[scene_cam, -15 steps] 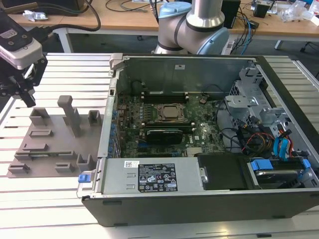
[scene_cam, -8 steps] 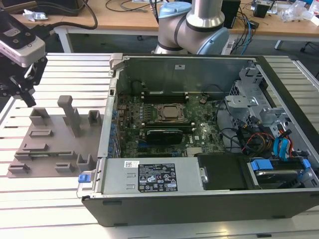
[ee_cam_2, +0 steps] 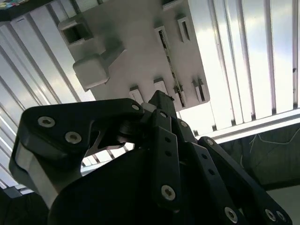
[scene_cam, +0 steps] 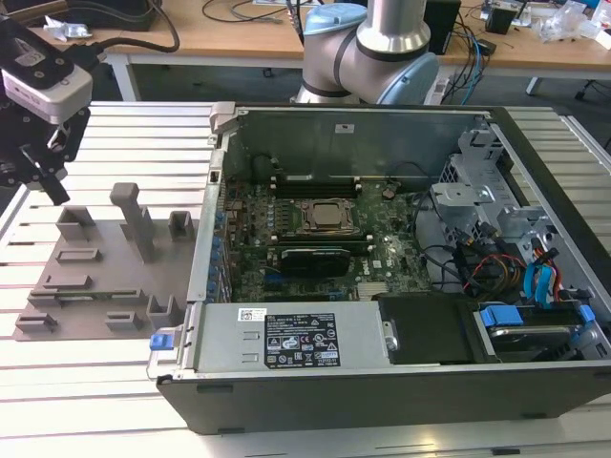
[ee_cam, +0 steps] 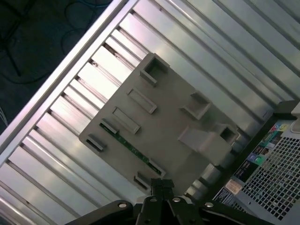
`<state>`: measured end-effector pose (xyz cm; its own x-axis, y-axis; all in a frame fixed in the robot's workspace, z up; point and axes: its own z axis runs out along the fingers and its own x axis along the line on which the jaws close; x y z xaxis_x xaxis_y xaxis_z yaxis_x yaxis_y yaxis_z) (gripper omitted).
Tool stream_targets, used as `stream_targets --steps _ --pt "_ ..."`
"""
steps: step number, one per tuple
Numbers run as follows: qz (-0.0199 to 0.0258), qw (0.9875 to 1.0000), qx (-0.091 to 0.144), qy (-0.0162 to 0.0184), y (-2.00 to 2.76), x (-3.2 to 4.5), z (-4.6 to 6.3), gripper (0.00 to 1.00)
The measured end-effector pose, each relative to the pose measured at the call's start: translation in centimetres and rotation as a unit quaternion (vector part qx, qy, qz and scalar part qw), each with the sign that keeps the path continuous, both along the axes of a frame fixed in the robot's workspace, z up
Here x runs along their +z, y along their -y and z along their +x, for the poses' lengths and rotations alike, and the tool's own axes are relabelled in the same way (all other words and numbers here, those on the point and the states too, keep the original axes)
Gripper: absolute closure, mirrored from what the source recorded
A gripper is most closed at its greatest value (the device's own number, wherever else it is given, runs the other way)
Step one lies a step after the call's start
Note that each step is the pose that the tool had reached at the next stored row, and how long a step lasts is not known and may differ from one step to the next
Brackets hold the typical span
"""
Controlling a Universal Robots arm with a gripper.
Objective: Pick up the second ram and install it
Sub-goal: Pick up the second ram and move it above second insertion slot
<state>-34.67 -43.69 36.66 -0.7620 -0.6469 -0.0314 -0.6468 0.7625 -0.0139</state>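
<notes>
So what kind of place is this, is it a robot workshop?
Most likely a robotics lab or workshop. A robot arm stands behind an open desktop computer on a slotted metal table, and wooden desks strewn with cables run along the back.

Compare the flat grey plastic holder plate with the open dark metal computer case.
The holder plate is light grey and low; the computer case is dark and deep. The plate carries a thin green ram stick; the case holds a motherboard. Both sit on the slatted table.
</notes>
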Motion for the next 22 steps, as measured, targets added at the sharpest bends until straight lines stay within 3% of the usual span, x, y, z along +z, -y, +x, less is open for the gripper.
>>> stream_targets --steps 4,11,15,22 --pt "0.0000 0.9998 0.021 0.0000 0.00 0.00 0.00 0.90" --pt "0.0000 0.9984 0.057 0.0000 0.00 0.00 0.00 0.90" --pt "0.0000 0.9970 0.077 0.0000 0.00 0.00 0.00 0.90" --pt "0.0000 0.9930 0.118 0.0000 0.00 0.00 0.00 0.90"
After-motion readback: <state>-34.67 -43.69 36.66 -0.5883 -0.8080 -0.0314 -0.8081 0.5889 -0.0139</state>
